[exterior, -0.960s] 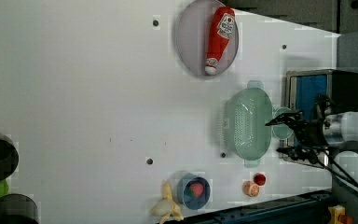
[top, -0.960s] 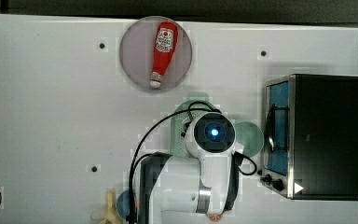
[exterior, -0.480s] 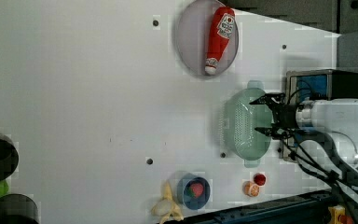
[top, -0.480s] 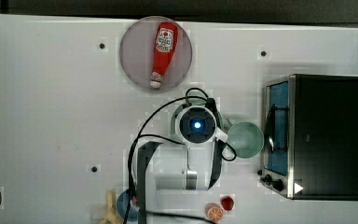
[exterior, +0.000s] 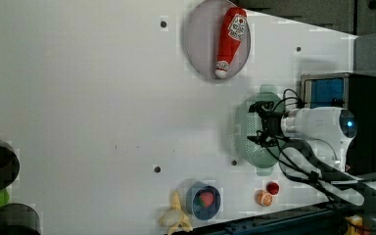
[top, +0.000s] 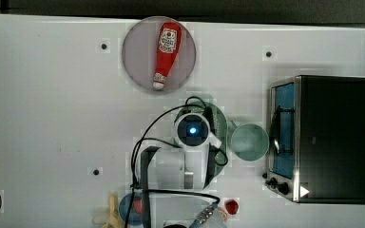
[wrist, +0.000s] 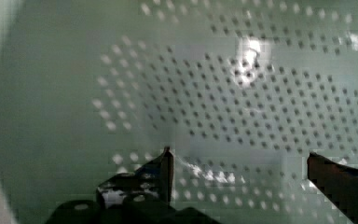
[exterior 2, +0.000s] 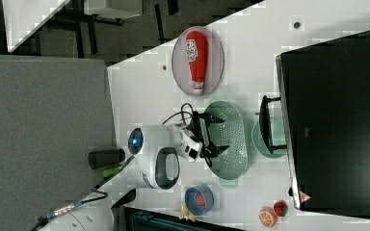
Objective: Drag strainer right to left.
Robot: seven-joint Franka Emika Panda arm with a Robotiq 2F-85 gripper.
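Just one strainer (exterior 2: 233,139), one pincer (exterior 2: 218,134).

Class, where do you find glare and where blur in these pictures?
Wrist view: a bright glare spot on the strainer, its left part soft and blurred, the open gripper dark. Top view: the arm's blue light glows over the strainer.

**Bystanders on the white table**

Red ketchup bottle (top: 167,53) lying across a round grey plate (top: 134,54) near the top view's upper edge. Black toaster oven (top: 332,137) with a blue-tinted door at the top view's right; mint-green cup (top: 249,141) just beside the door. Along the lower edge: banana (exterior: 176,218), blue bowl (exterior: 194,201) holding a strawberry (exterior: 205,198), orange slice (exterior: 264,198), small red fruit (exterior: 272,188).
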